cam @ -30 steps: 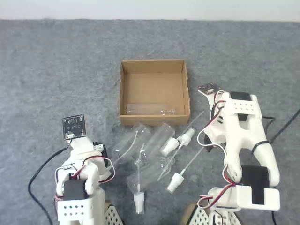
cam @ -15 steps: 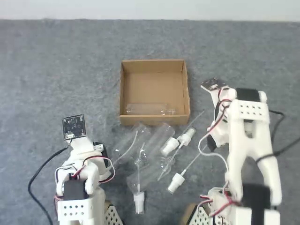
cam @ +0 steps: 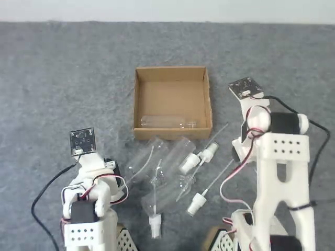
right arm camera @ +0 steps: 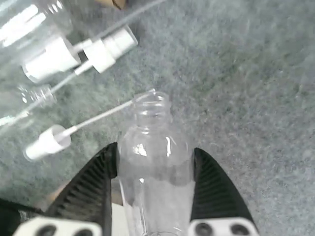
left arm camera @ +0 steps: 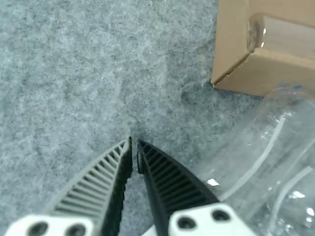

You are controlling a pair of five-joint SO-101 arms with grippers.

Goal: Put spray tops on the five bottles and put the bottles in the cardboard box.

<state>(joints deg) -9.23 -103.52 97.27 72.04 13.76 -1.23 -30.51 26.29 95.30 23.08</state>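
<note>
Two white arms at a grey felt counter (cam: 63, 78), one pinching an uncapped clear plastic bottle (right arm camera: 150, 123).

From above, the left arm (cam: 86, 201) sits folded low, while the right arm (cam: 280, 162) stands tall beside the square brown cardboard box (cam: 172, 133). A boxed bottle (cam: 163, 122) lies along the near wall. Just in front, loose clear bottles (cam: 157, 167) and white spray tops (cam: 205, 153) lie jumbled, their outlines hard to separate. Left wrist: the left end effector (left arm camera: 134, 145) has its fingers pressed together over bare felt, with the box corner cut off at the edge. Right wrist: the right end effector (right arm camera: 153, 150) clamps the uncapped bottle by its shoulders, the base cut off.
</note>
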